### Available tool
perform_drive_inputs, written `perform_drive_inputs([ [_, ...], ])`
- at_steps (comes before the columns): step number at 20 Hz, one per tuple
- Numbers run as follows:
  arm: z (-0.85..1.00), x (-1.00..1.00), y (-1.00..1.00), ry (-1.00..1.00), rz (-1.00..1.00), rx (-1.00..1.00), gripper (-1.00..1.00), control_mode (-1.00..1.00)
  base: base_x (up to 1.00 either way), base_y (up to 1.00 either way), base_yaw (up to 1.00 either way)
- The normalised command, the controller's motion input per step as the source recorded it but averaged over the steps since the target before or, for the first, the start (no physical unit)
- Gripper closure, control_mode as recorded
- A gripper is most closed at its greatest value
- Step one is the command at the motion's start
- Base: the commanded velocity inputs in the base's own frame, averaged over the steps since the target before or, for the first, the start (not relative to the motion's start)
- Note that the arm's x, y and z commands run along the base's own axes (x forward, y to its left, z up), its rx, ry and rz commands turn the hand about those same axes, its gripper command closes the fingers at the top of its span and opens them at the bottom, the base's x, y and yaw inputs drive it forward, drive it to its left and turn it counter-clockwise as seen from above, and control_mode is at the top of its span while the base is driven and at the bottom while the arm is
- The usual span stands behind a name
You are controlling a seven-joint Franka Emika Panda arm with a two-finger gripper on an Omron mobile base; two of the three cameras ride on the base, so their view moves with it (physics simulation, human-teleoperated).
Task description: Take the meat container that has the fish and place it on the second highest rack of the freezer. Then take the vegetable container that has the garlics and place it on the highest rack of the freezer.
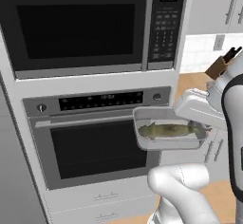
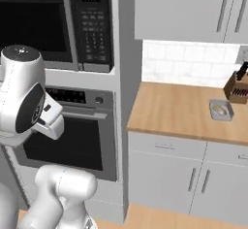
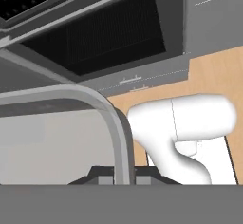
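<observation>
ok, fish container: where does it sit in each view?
Left base view: fish container, centre right, held up in front of the oven.
Right base view: I cannot make it out.
Hand view: its grey rim curves from left to bottom centre, at the gripper.
Shared landmark: the oven.

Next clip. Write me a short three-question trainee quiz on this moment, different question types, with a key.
1. True or false: the shallow grey meat container with the slender olive-brown fish rests on the wooden counter.
2. What does the two-finger gripper hold? A) the grey container's rim B) a knife C) the oven handle
3. Fill in: in the right base view, the small grey tray with pale garlics sits on the counter beside the brown ______.

Key
1. False: it is carried in the air in front of the built-in oven.
2. A; the jaws are shut on the rim.
3. knife block
</observation>
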Motion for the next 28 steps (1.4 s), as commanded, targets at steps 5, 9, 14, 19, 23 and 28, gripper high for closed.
perform_drive_inputs([
  [5, 0.0, 0.0, 0.0, 0.0, 0.0, 0.0, 1.0, 1.0, -0.05, 1.0, 0.0],
  [9, 0.0, 0.0, 0.0, 0.0, 0.0, 0.0, 1.0, 1.0, -0.12, 1.0, 0.0],
  [14, 0.0, 0.0, 0.0, 0.0, 0.0, 0.0, 1.0, 1.0, -0.12, 1.0, 0.0],
  [19, 0.0, 0.0, 0.0, 0.0, 0.0, 0.0, 1.0, 1.0, -0.13, 1.0, 0.0],
  [23, 0.0, 0.0, 0.0, 0.0, 0.0, 0.0, 1.0, 1.0, -0.12, 1.0, 0.0],
  [28, 0.0, 0.0, 0.0, 0.0, 0.0, 0.0, 1.0, 1.0, -0.06, 0.99, 0.0],
])
